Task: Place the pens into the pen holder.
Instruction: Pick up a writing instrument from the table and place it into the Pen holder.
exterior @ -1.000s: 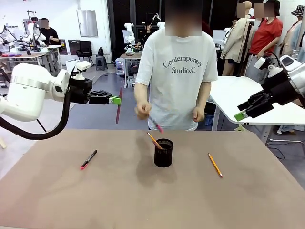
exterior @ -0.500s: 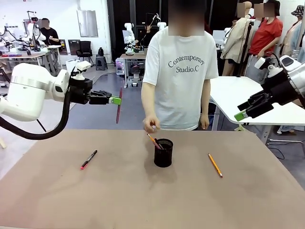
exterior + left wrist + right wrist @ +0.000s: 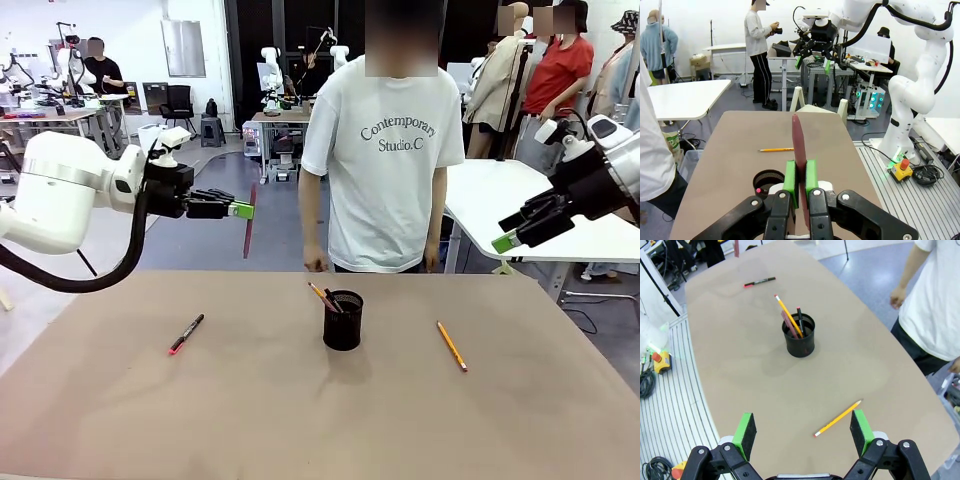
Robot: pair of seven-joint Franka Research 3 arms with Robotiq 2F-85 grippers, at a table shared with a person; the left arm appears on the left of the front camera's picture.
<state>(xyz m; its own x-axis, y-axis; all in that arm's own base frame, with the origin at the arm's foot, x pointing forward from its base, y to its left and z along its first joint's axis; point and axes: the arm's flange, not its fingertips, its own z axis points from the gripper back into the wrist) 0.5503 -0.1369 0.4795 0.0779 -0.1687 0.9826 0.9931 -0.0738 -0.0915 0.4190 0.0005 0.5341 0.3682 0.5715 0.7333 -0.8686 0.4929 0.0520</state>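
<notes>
My left gripper (image 3: 243, 210) hangs high at the left, shut on a reddish-brown pen (image 3: 249, 225) that points down; the left wrist view shows that pen (image 3: 799, 145) upright between the green pads (image 3: 790, 176). A black pen with a red end (image 3: 186, 334) lies on the table at the left. At the right lies an orange-yellow pencil (image 3: 451, 346). The black mesh pen holder (image 3: 342, 322) stands mid-table with several pens (image 3: 796, 320) leaning in it. My right gripper (image 3: 505, 240) is open, high beyond the table's right side, with the pencil (image 3: 838, 418) below it.
The person stands at the far edge, one hand (image 3: 317, 264) down by the table edge and clear of the holder. White tables stand behind at the right (image 3: 520, 200). The brown table (image 3: 300, 420) has bare room in front.
The person put a pen into the holder, then drew both hands back to the sides. Neither arm has moved.
</notes>
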